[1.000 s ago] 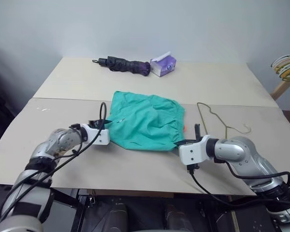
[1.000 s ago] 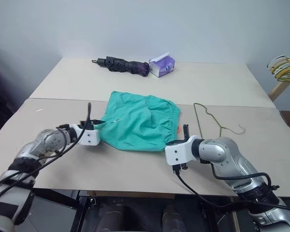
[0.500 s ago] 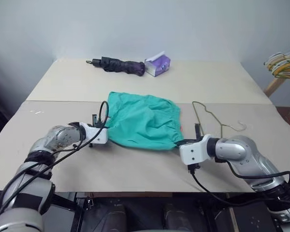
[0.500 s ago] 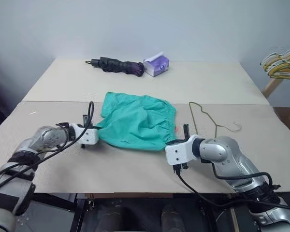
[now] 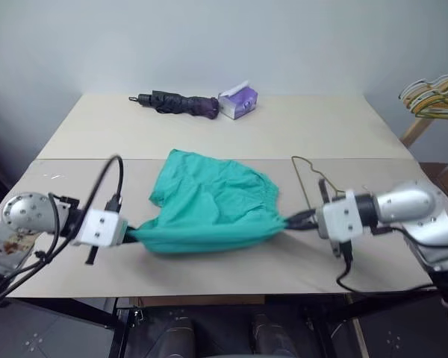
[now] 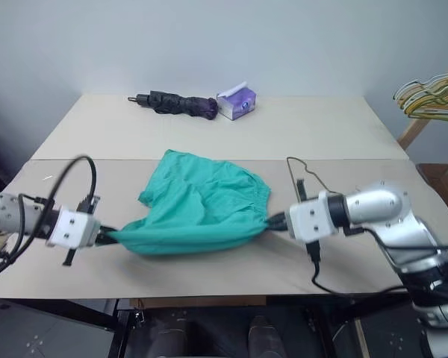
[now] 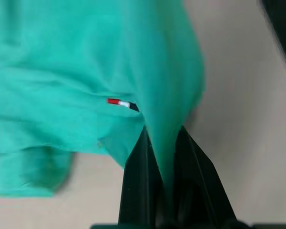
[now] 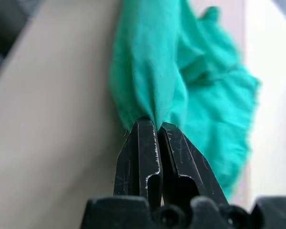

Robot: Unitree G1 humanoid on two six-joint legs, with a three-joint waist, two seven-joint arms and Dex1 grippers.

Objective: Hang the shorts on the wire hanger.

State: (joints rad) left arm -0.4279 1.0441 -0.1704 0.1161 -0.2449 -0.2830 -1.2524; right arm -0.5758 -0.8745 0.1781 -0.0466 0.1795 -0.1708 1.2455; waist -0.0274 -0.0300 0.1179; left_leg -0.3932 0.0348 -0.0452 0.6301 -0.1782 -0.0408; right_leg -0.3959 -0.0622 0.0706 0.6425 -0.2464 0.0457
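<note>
left eye view shows the shorts stretched above the table between both claws; left gripper and right gripper each pinch a corner; the wire hanger lies behind the right gripper; overstretching could slip cloth from either thin pinch.

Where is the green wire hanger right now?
The wire hanger lies flat on the table, on the robot's right side, just past the shorts and behind the right gripper.
</note>
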